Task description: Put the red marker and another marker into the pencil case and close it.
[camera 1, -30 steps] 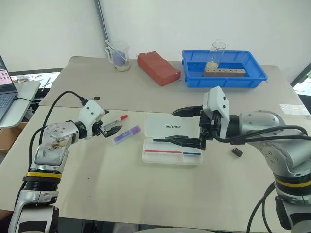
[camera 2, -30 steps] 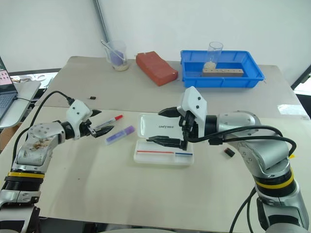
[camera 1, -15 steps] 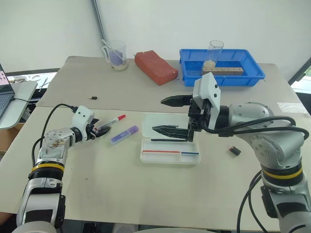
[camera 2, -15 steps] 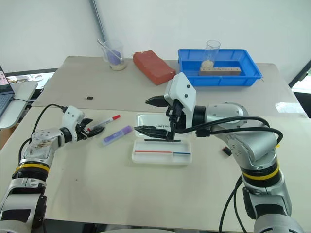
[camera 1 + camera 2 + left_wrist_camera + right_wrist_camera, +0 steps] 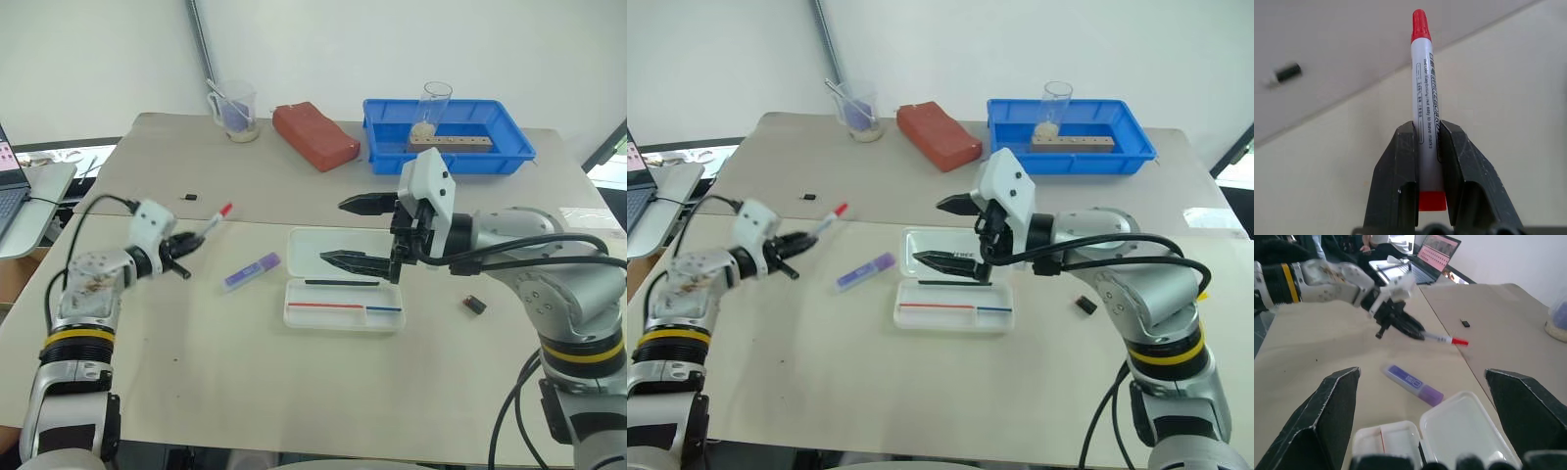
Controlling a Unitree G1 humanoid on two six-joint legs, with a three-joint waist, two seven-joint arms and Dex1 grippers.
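With my left gripper (image 5: 1427, 161) pinching the red marker (image 5: 1425, 88) near its tail at frame left and the right gripper (image 5: 364, 233) spread mid-frame over the open pencil case (image 5: 345, 294), I judge the marker may pivot and slip.

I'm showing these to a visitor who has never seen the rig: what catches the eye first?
The left gripper, raised over the table's left side, clamps the red marker. Mid-table the pencil case lies open, the right gripper spread wide above its lid. The purple marker lies on the table between them.
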